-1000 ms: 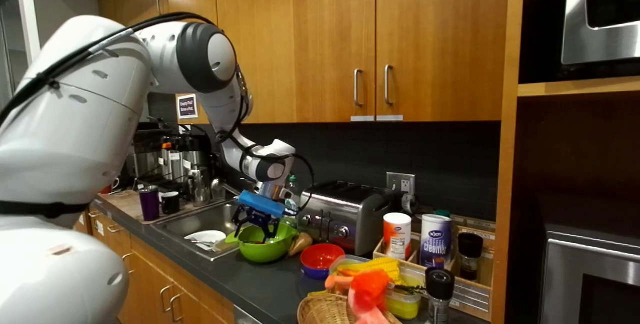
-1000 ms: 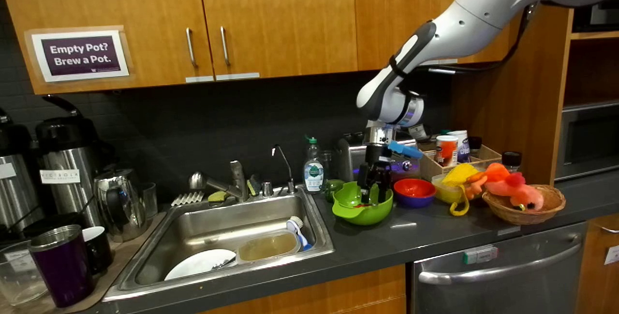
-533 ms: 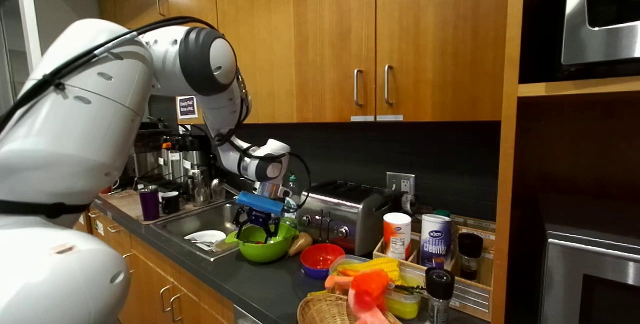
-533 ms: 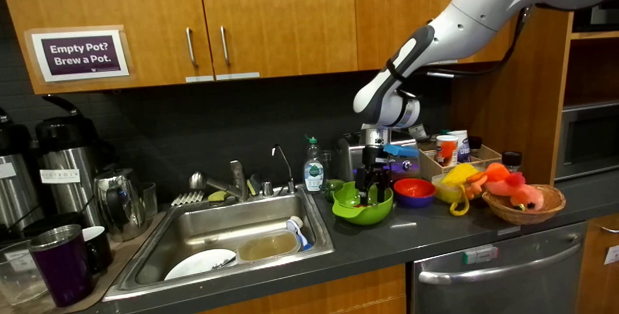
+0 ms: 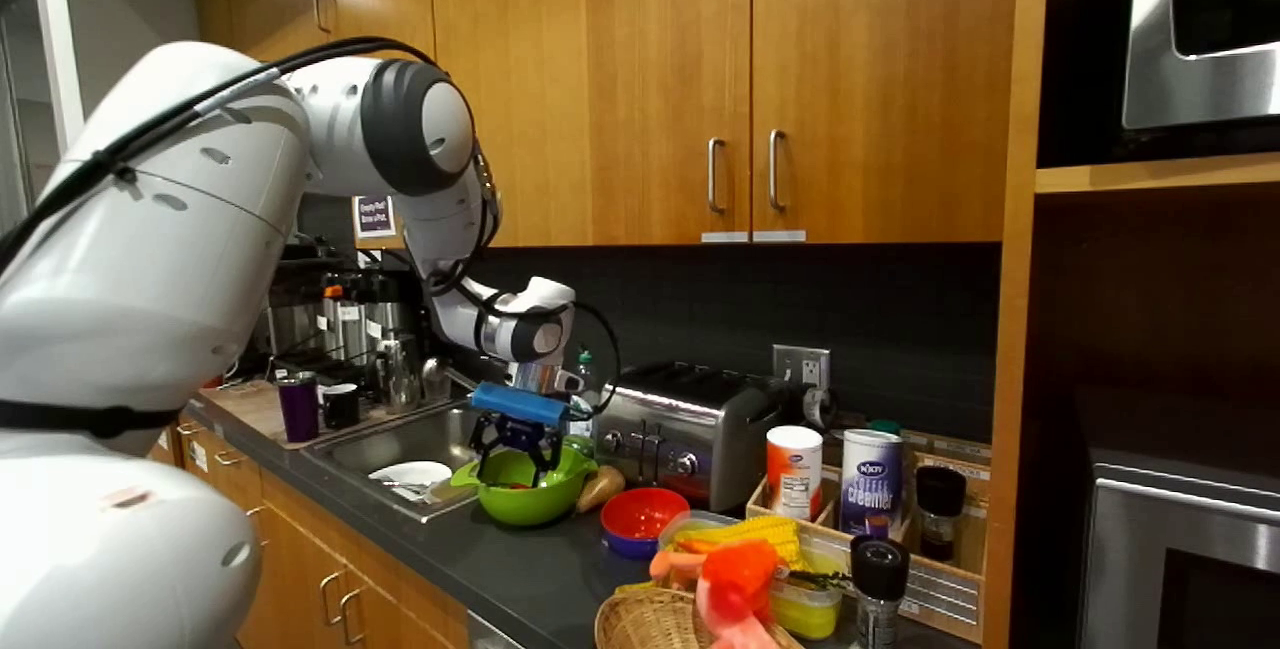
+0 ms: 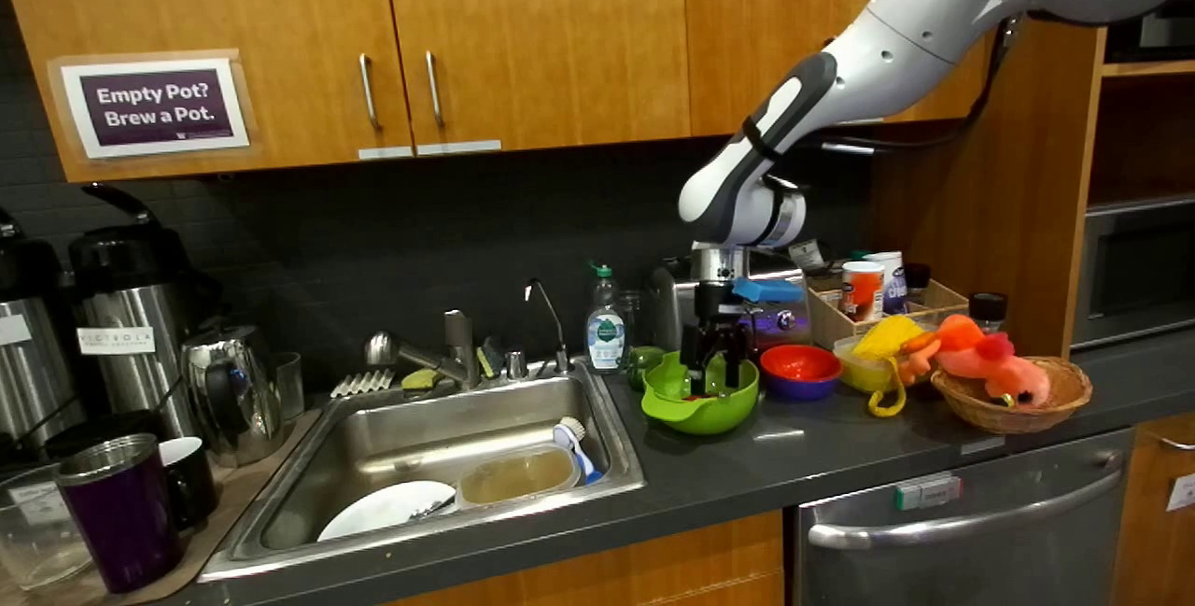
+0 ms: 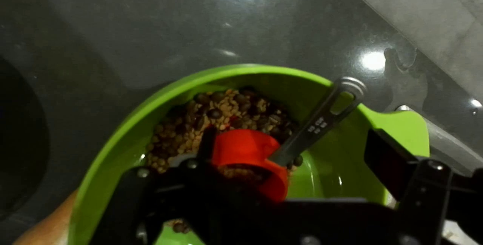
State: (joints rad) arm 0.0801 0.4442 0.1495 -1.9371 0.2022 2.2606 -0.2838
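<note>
Hand (image 6: 714,380) points down into the green bowl (image 6: 719,417) on the counter (image 6: 840,438), fingers (image 7: 390,165) parted wide and grasping nothing. The red scoop (image 7: 241,143) lies inside on beans and grain (image 7: 234,109); its handle (image 7: 320,124) slants upward, apparently because the bowl's rim (image 7: 245,70) props it.

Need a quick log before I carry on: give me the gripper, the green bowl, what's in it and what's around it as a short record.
Gripper: open, pointing down at the mouth of the green bowl
Scoop: in the bowl, red, its grey handle slanting across the rim in the wrist view
Contents: mix of dark bean-like and pale grain-like bits
Contact: cannot tell whether the gripper touches the scoop
Beside: sink on one side, red bowl on the other
Nearby: toaster
</note>
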